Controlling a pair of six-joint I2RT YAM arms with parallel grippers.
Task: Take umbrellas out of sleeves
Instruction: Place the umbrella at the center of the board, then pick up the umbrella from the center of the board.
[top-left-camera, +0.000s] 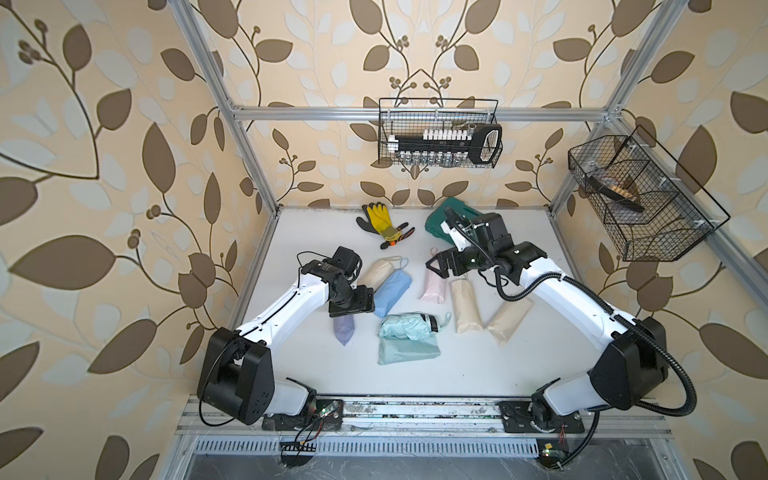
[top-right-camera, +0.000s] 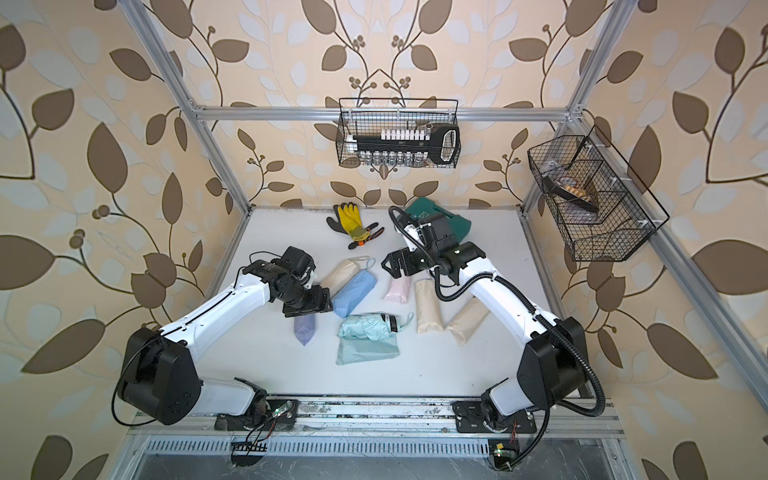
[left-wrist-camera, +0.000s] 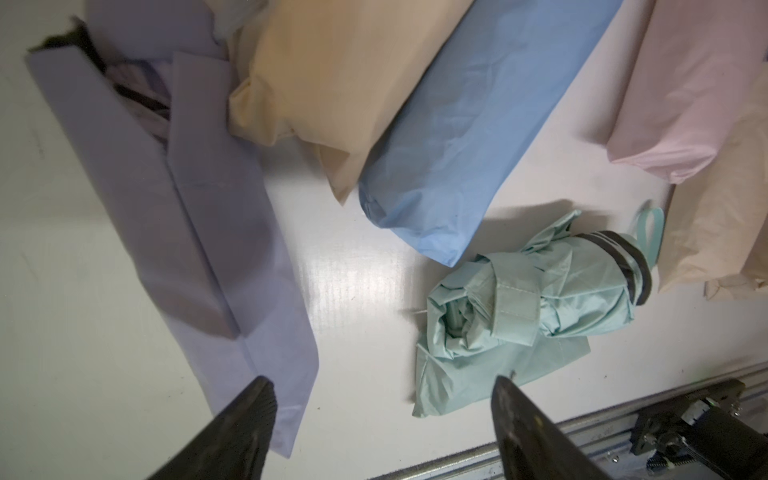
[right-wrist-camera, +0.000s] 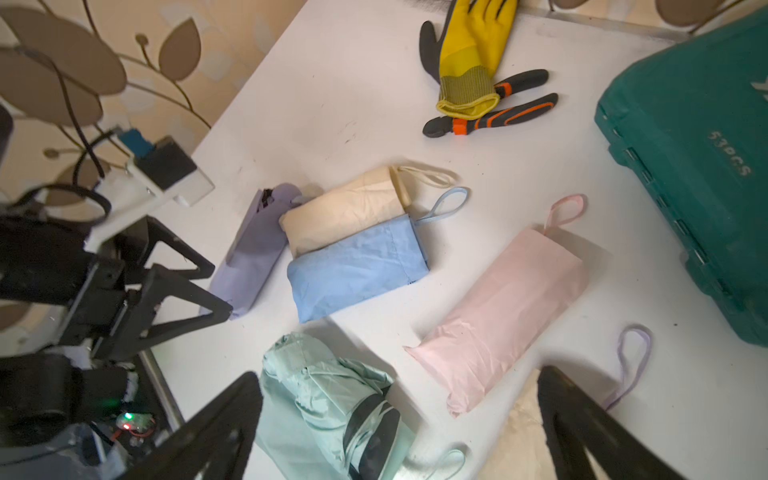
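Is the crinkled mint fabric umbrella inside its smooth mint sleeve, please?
No, the crinkled mint umbrella lies exposed atop the flat mint sleeve.

A white tabletop (top-left-camera: 519, 365) is bearing smooth pastel fabric sleeves (top-left-camera: 390, 291) (several beige). A yellow-black glove (top-left-camera: 379, 220) and green plastic case (top-left-camera: 439, 218) are lying behind them.

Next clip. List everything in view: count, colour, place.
crinkled mint folded umbrella: 1, mint, centre, atop sleeve
flat mint fabric sleeve: 1, mint, beneath it
smooth lilac fabric pouch: 1, lilac, under left gripper
smooth blue fabric pouch: 1, blue, centre-left
smooth pink fabric pouch: 1, pink, centre-right
smooth beige fabric pouches: 3, beige, one beside blue, two rightmost
yellow-black work gloves: count unclear, far side
orange-black pliers: 1, by glove cuff
green plastic tool case: 1, green, far right
black wire baskets: 2, black, back and right walls
left gripper: 1, black, open
right gripper: 1, black, open
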